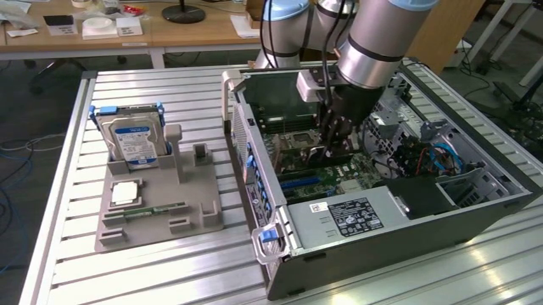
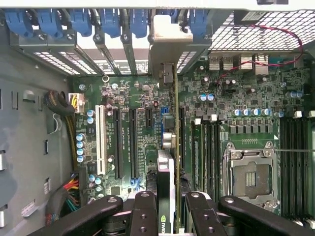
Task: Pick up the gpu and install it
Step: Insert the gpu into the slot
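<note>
Claw (image 2: 172, 219) clamped on the gpu (image 2: 166, 182), low inside the open computer case (image 1: 382, 216).

In the wrist view the card stands on edge between the claw's fingers (image 2: 142, 211), one against each face. Its silver bracket (image 2: 170, 42) lies ahead of the claw, at the rear wall's row of blue clips (image 2: 110, 22). The motherboard (image 2: 133, 132) lies beneath the claw, with the CPU socket (image 2: 251, 177) off to one side. The card's own body hides its lower edge, so whether it sits in a slot cannot be told. In the exterior view the arm (image 1: 378, 44) reaches down into the case, and the claw and shadow make the card hard to pick out. Well away from the claw, outside the case, a grey holder (image 1: 199, 190) carries the hard drive (image 1: 134, 140) and a memory stick (image 1: 152, 210).
</note>
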### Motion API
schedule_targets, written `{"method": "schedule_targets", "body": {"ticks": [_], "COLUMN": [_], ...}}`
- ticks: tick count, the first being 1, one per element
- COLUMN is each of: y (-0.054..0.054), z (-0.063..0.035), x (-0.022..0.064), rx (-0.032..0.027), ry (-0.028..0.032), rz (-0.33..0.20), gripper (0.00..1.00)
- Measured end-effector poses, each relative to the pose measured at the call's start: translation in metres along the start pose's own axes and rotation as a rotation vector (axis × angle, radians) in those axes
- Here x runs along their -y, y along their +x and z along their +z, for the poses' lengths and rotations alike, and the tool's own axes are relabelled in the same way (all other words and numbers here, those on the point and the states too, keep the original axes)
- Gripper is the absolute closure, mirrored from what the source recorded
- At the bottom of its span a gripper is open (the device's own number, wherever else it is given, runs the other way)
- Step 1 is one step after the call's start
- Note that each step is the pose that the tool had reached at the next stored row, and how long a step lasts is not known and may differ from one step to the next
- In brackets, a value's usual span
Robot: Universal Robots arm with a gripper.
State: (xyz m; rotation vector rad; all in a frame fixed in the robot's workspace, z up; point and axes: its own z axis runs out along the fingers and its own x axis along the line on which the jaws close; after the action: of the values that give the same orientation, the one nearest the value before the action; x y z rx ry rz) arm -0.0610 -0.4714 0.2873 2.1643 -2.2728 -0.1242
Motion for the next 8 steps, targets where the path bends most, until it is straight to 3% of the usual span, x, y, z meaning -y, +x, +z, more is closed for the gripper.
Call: {"method": "schedule_targets", "body": {"ticks": [8], "y": [0.0002], "z": [0.0057], "x": [-0.0027], "rx": [0.0001], "ry": [0.0001], "rz": [0.000], "gripper": [0.73]}}
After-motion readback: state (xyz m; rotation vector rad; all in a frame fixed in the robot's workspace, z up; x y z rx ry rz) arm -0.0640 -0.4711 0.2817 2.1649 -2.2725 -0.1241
